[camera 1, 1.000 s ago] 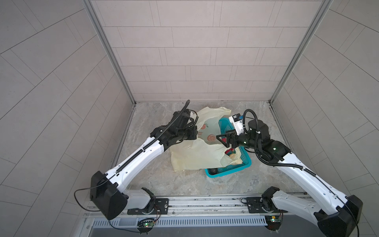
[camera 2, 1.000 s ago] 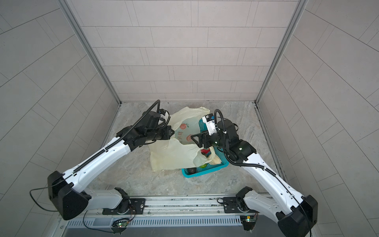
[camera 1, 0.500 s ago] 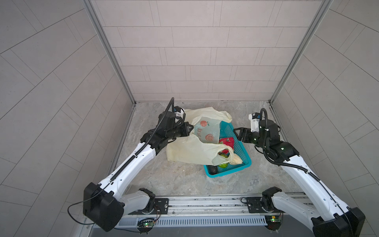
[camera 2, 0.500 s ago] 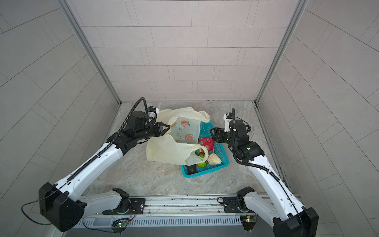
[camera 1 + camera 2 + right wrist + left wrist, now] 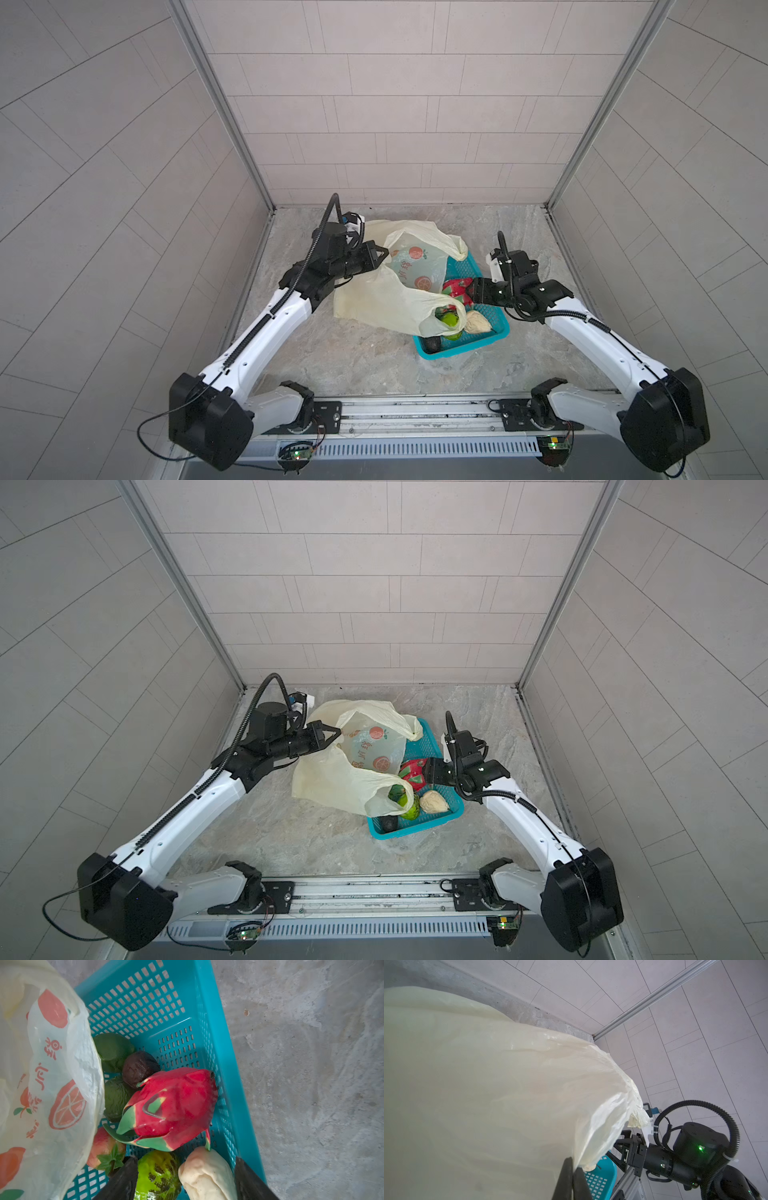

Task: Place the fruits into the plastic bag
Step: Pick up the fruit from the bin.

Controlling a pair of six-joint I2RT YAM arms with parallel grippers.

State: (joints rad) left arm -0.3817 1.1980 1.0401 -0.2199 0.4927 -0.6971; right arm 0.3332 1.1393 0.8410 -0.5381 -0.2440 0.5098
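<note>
1. Top views: grips plastic bag (image 5: pixel 374 299) rim in shut left end effector (image 5: pixel 383 252); has tugged it leftward.
2. Leaves fruits (image 5: pixel 449 320), dragon fruit (image 5: pixel 454 287) included, in basket (image 5: pixel 461 350); none seemingly bagged.
3. Has lowered open, empty right end effector (image 5: pixel 470 291) beside dragon fruit; suggests picking.

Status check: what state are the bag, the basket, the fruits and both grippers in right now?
plastic bag, limp, one edge lifted, partly draped over the teal basket.
teal basket, upright, loaded.
dragon fruit, lying in the basket, not gripped.
pale cream fruit, in the basket, not gripped.
left gripper, shut on the plastic bag.
right gripper, open, empty, over the basket.
</note>
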